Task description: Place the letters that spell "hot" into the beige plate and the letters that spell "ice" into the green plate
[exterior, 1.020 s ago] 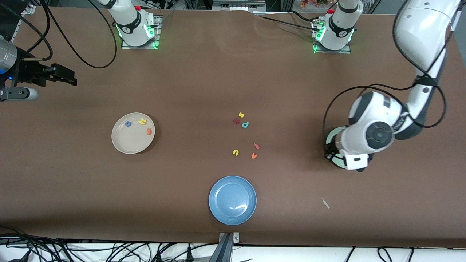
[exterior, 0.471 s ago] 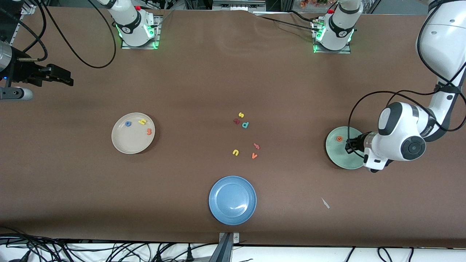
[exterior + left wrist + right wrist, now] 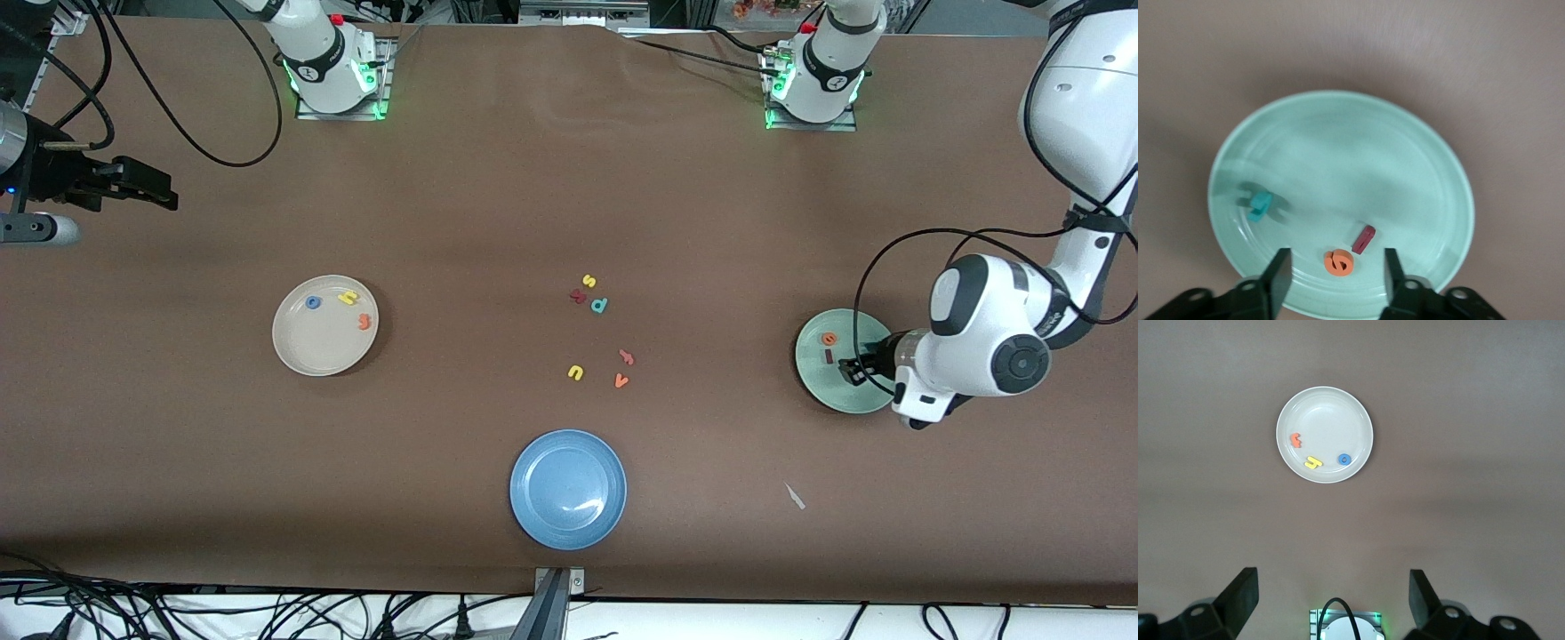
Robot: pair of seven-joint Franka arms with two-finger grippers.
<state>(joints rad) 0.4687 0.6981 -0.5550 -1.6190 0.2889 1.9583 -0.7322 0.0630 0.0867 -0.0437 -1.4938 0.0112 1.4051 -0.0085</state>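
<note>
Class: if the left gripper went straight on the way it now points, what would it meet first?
Probably the green plate: the open left gripper points down into it, with the orange e and dark red i lying just ahead between its fingers.

Loose foam letters s [image 3: 589, 281], d [image 3: 599, 306], u [image 3: 575, 372], v [image 3: 621, 381] read on the table [image 3: 569, 178].
</note>
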